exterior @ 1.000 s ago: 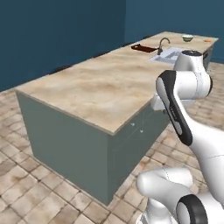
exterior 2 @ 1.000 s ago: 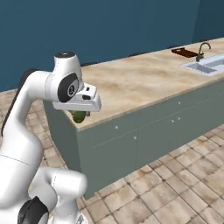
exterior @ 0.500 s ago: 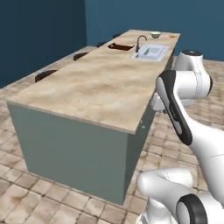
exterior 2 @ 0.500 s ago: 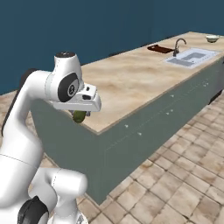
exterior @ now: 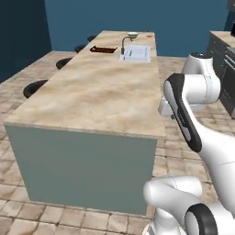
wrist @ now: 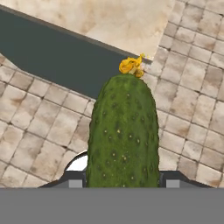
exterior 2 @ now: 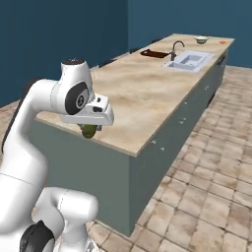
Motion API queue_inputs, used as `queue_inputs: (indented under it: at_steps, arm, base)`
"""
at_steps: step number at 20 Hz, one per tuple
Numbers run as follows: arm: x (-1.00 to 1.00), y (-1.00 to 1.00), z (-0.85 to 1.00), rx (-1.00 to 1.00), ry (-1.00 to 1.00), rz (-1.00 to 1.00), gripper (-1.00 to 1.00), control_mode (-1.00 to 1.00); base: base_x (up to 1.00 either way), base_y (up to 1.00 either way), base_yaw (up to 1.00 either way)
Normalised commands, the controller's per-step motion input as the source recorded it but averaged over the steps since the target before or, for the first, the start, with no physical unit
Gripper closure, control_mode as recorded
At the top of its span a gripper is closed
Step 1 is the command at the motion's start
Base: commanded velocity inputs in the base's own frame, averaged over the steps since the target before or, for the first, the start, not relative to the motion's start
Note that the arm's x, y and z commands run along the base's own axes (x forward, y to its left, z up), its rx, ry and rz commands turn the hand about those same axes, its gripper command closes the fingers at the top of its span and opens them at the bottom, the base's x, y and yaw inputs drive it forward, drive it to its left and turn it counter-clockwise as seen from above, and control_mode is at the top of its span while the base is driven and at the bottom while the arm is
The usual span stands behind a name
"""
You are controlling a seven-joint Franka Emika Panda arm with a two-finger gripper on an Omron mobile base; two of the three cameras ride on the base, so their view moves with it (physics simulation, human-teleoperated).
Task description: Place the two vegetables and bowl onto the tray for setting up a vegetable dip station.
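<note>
Tray (exterior: 103,49) sits way off at the far left of the island counter (exterior: 96,92), dark reddish-brown, just left of the faucet (exterior: 124,43) and the pale sink (exterior: 136,53). Bowl (exterior: 132,34) is beyond the sink at the far end, with the tiny orange carrot piece (exterior: 149,34) to its right. Over at the near right corner, the gripper (exterior 2: 89,129) is clamped on the bumpy green cucumber (wrist: 124,133), hanging above the tiled floor (wrist: 39,135).
</note>
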Motion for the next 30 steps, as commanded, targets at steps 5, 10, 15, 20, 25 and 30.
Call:
queue_inputs:
  at_steps: [5, 10, 15, 20, 25, 30]
  arm:
    - [0.00, 0.00, 0.00, 0.00, 0.00, 0.00, 1.00, 1.00]
    - [0.00, 0.00, 0.00, 0.00, 0.00, 0.00, 1.00, 1.00]
    - [0.00, 0.00, 0.00, 0.00, 0.00, 0.00, 1.00, 1.00]
    - [0.00, 0.00, 0.00, 0.00, 0.00, 0.00, 1.00, 1.00]
    - [0.00, 0.00, 0.00, 0.00, 0.00, 0.00, 1.00, 1.00]
    - [0.00, 0.00, 0.00, 0.00, 0.00, 0.00, 1.00, 1.00]
  base:
    - [0.00, 1.00, -0.41]
    - [0.00, 1.00, -0.38]
    - [0.00, 1.00, -0.34]
    - [0.00, 1.00, -0.30]
    - [-0.01, 1.00, -0.21]
    - [0.00, 1.00, -0.22]
